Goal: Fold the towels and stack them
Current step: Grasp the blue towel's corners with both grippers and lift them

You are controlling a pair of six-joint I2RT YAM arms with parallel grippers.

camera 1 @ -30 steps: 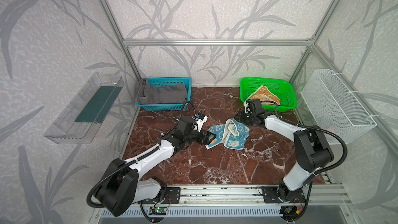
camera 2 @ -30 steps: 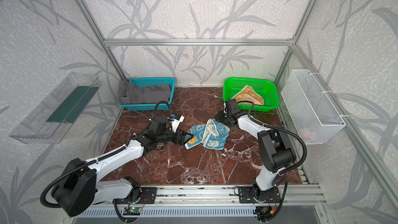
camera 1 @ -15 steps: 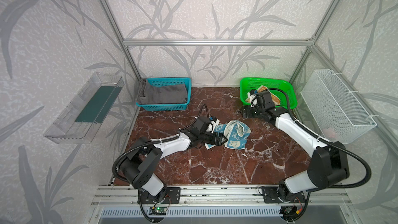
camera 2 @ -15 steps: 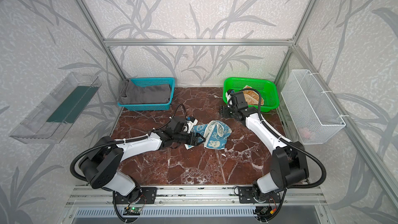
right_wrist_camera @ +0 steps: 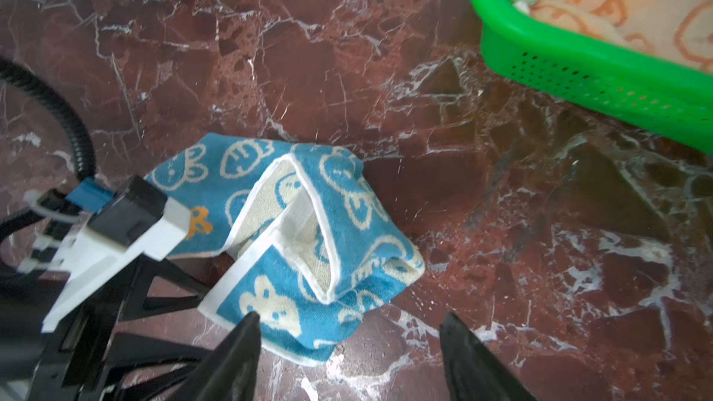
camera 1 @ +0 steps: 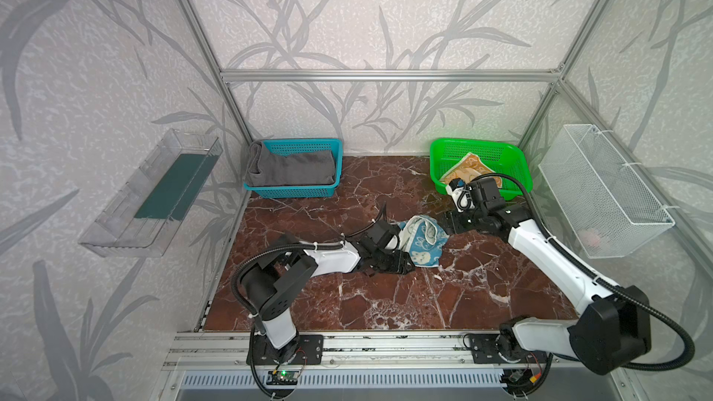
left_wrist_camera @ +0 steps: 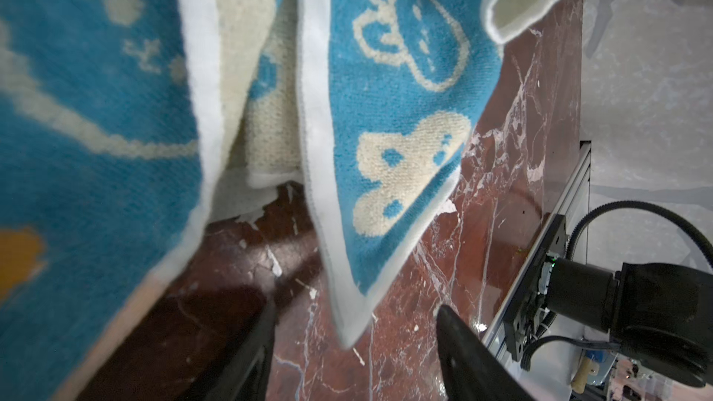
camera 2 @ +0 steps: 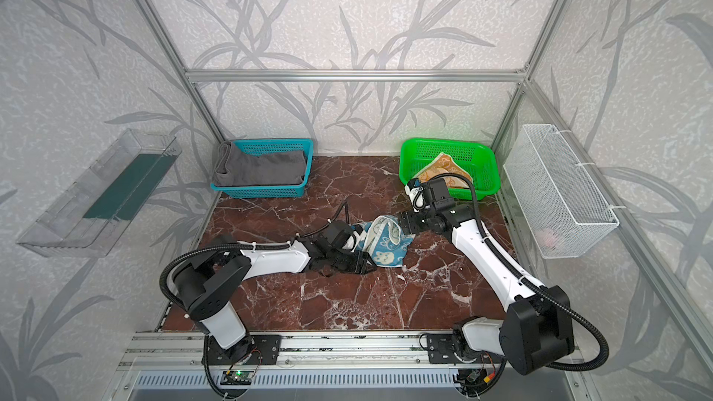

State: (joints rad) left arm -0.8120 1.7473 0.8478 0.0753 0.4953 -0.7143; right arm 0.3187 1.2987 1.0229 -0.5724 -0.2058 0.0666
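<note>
The crumpled blue towel [camera 1: 422,239] lies mid-table [camera 1: 386,302]. The left gripper [camera 1: 405,264] stands spread at its 7 o'clock edge, and the right gripper [camera 1: 449,223] is spread at 2 o'clock. Open marble lies toward 6 o'clock.

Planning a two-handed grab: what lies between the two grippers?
The crumpled blue bunny towel, lying on the marble table between the left gripper and the right gripper; both top views show it.

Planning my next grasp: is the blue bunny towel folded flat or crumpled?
Crumpled. The blue bunny towel lies bunched on the table, hems crossing unevenly and its cream underside showing in places.
</note>
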